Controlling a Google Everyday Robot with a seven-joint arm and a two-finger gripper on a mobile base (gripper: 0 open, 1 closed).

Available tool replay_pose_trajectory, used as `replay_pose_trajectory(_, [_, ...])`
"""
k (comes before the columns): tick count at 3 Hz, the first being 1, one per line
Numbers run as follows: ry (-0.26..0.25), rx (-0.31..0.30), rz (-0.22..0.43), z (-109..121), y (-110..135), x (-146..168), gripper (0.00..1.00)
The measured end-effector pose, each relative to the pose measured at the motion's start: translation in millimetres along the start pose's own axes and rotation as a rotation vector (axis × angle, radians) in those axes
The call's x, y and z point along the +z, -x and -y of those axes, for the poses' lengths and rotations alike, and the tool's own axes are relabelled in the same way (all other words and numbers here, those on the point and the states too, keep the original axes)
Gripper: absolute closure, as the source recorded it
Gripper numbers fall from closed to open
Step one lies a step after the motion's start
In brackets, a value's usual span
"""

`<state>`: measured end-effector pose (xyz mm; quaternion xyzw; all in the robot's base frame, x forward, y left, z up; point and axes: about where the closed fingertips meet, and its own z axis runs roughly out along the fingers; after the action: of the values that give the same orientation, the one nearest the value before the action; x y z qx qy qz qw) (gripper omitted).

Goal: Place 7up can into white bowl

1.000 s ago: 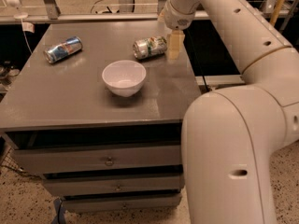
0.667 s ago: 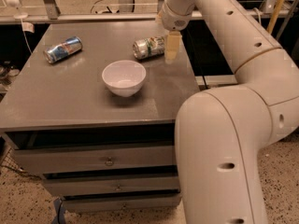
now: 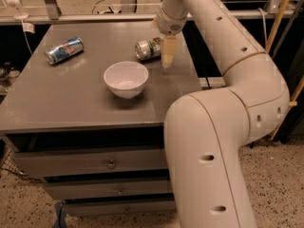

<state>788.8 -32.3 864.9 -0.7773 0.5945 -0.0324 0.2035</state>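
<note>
**Operator:** Where's the 7up can right now?

**Spotter:** You'll find the 7up can (image 3: pixel 147 49) lying on its side on the grey table (image 3: pixel 71 103), in the far right part of the top. Its silver end faces left. It is outside the white bowl (image 3: pixel 126 79). The bowl sits upright nearer the front edge, a little left of the can, with bare tabletop between the two.

**Operator:** And the gripper?

**Spotter:** Your gripper (image 3: pixel 166 56) hangs tilted downward at the right end of that can, right up against it as seen from this side. I can't say whether it actually touches the can. It is wide open, not grasping the can. The arm (image 3: pixel 223 46) reaches in from the right and arches over the table's right edge. Its thick white lower section fills the foreground.

**Operator:** Anything else up there?

**Spotter:** One more can, a blue and silver can (image 3: pixel 63 51), lies on its side near the far left corner. It is well apart from the bowl and from your gripper. Below the tabletop you have a stack of drawers (image 3: pixel 90 163) — the upper one shows a small round knob.
</note>
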Motion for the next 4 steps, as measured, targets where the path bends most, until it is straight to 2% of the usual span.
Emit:
replay_pose_trajectory(1, [0.016, -0.013, 0.023, 1.7, 6.7, 9.4, 0.02])
replay_pose_trajectory(2, [0.017, 0.0, 0.054, 2.7, 7.7, 13.4, 0.31])
replay_pose_trajectory(3, [0.008, 0.039, 0.1, 1.8, 3.0, 11.4, 0.55])
replay_pose_trajectory(4, [-0.013, 0.11, 0.175, -1.5, -7.2, 2.3, 0.78])
